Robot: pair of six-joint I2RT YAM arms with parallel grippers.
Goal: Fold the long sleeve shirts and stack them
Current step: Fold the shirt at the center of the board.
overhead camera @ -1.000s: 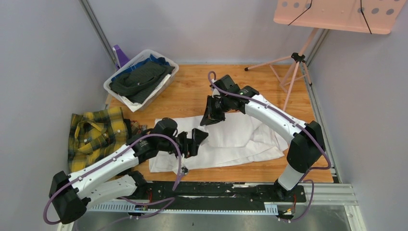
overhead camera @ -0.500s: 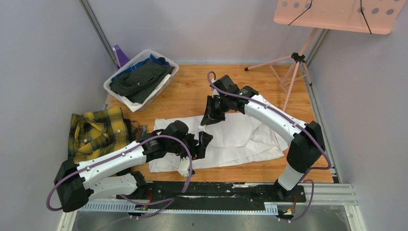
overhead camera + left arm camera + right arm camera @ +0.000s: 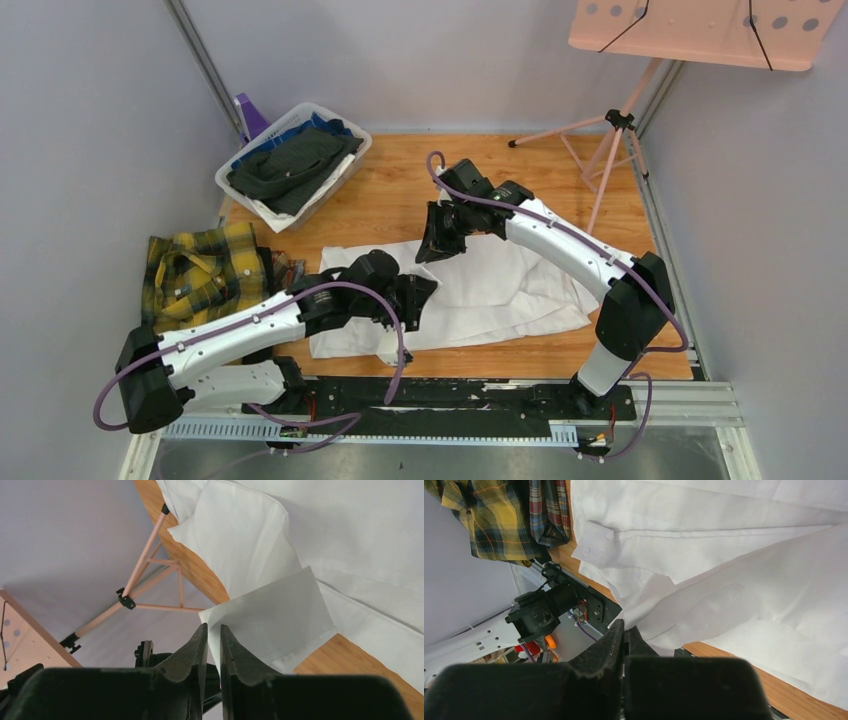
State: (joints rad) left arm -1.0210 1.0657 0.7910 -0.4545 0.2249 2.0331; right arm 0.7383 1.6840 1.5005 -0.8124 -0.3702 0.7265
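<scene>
The white long sleeve shirt (image 3: 500, 285) lies spread across the middle of the wooden table (image 3: 390, 200). My left gripper (image 3: 418, 295) is at its near-left part. In the left wrist view the jaws (image 3: 214, 627) stand nearly together with a white cloth flap (image 3: 270, 615) pinched between them. My right gripper (image 3: 432, 250) is at the shirt's far edge; its jaws (image 3: 625, 625) are shut, and a fold of the white shirt (image 3: 724, 555) is drawn up to them. The yellow-and-green plaid shirt (image 3: 200, 275) lies folded at the left table edge, also seen in the right wrist view (image 3: 494, 520).
A white basket (image 3: 340, 178) with dark clothes sits at the back left, a purple object (image 3: 250, 115) behind it. A pink tripod stand (image 3: 610, 130) is at the back right. A red-and-blue plaid cloth (image 3: 551, 510) lies beside the yellow one.
My left gripper moved right over the white shirt's near-left part, then its jaws came together on the cloth. The right arm barely shifted.
</scene>
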